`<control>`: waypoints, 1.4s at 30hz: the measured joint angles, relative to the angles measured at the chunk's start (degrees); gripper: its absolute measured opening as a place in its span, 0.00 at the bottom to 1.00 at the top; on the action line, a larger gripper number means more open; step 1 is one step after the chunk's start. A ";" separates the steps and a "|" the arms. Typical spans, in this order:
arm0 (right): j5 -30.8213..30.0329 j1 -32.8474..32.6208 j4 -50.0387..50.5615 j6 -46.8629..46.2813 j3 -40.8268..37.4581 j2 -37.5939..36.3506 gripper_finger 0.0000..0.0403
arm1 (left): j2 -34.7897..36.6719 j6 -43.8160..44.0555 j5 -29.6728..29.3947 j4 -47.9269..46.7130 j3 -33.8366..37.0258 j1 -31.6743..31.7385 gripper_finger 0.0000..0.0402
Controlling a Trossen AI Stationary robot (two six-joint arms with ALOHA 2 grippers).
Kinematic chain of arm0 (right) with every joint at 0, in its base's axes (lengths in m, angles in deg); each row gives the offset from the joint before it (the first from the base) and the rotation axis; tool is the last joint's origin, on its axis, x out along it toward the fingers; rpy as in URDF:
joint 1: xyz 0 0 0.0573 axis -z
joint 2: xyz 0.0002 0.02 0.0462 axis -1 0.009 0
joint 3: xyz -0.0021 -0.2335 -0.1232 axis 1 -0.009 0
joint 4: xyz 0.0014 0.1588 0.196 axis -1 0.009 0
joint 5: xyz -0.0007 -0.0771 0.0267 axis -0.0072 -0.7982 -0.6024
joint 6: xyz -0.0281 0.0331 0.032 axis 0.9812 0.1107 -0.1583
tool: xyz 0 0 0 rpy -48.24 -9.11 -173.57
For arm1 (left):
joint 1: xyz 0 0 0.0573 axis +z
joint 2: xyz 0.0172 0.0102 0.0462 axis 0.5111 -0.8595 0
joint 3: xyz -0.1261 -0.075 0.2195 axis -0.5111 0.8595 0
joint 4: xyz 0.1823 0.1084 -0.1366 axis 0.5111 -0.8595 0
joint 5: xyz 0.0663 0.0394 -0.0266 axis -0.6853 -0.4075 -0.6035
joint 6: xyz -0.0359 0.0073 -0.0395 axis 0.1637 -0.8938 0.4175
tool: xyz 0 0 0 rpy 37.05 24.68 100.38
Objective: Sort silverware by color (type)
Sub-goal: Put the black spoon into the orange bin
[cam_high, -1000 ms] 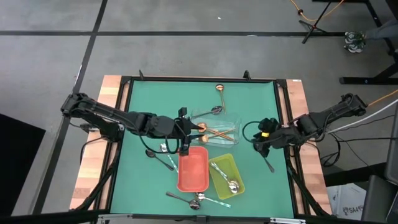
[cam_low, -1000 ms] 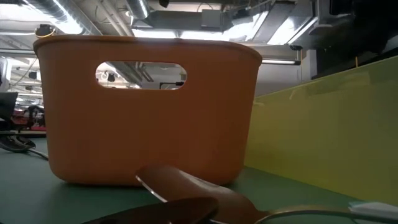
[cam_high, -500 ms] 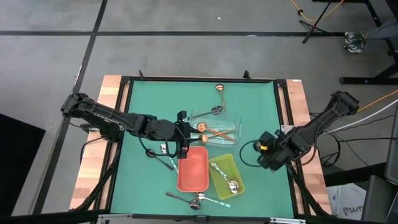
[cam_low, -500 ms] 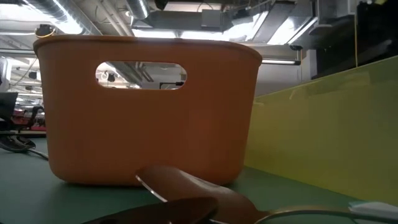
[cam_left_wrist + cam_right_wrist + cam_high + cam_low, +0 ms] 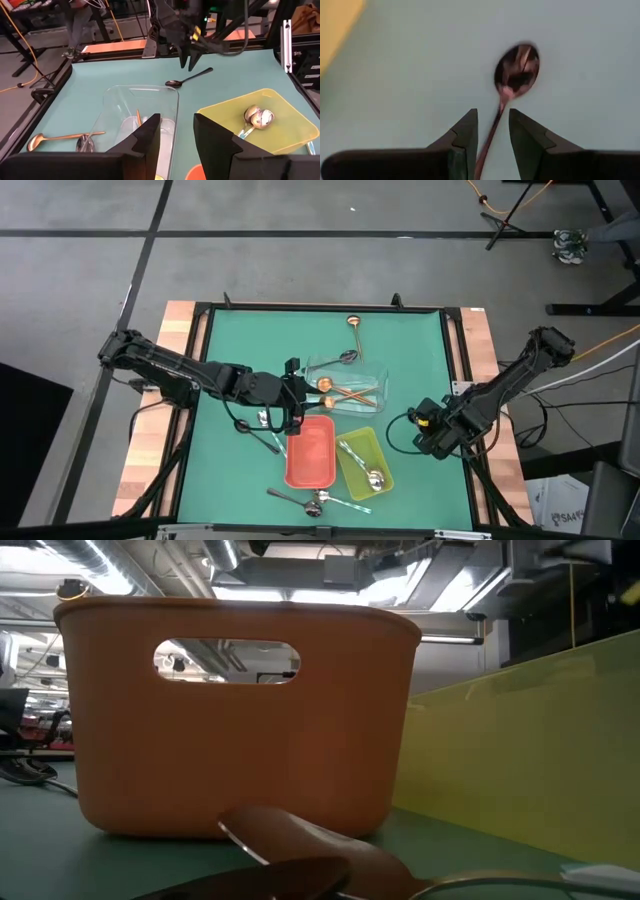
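A dark spoon (image 5: 516, 70) lies between the right claw's (image 5: 492, 132) parted fingers, ungripped.

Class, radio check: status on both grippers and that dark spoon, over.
Right gripper open, straddling the dark spoon handle on the mat. Left gripper open, empty, by the clear tray. Nothing blocking the spoon.

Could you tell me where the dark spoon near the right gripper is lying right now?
The dark spoon lies on the green mat right of the yellow tray, directly under the right gripper, its handle between the open fingers.
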 joint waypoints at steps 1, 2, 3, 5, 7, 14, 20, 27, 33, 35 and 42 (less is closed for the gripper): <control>0.96 0.00 -0.98 -0.57 -1.12 0.00 0.25 | 0.00 0.00 -0.02 0.02 0.00 0.00 0.28; 1.63 0.00 -1.73 -1.10 -2.21 0.00 0.25 | 0.00 0.00 0.00 0.02 0.00 -0.02 0.28; 2.27 0.00 -2.57 -1.95 -3.26 0.00 0.25 | 0.00 0.00 -0.02 0.02 0.00 0.00 0.28; 3.14 0.00 -4.76 -2.90 -5.13 0.00 0.25 | 0.00 0.00 -0.02 0.02 0.00 0.00 0.28; 3.23 0.00 -7.06 -3.06 -6.92 0.00 0.25 | 0.00 0.00 -0.02 0.02 0.00 0.00 0.28; 3.22 0.02 -11.55 -3.63 -11.17 -0.02 0.25 | 0.00 0.00 -0.02 0.02 0.00 0.00 0.28; 3.10 0.02 -12.41 -3.90 -12.87 -0.09 0.25 | -0.02 0.00 -0.05 0.02 0.00 0.00 0.28; 2.79 0.02 -12.42 -3.89 -12.90 -0.09 0.25 | -0.02 0.00 -0.07 0.02 0.00 0.00 0.28; 3.01 0.02 -12.38 -3.86 -12.90 -0.09 0.25 | -0.02 0.00 -0.07 0.02 0.00 0.00 0.28; 3.03 0.02 -12.38 -3.86 -12.92 -0.09 0.25 | -0.02 0.00 -0.09 0.02 0.00 0.00 0.28; 3.10 0.02 -12.36 -3.84 -12.94 -0.09 0.22 | -0.02 0.00 -0.08 0.02 0.00 0.00 0.28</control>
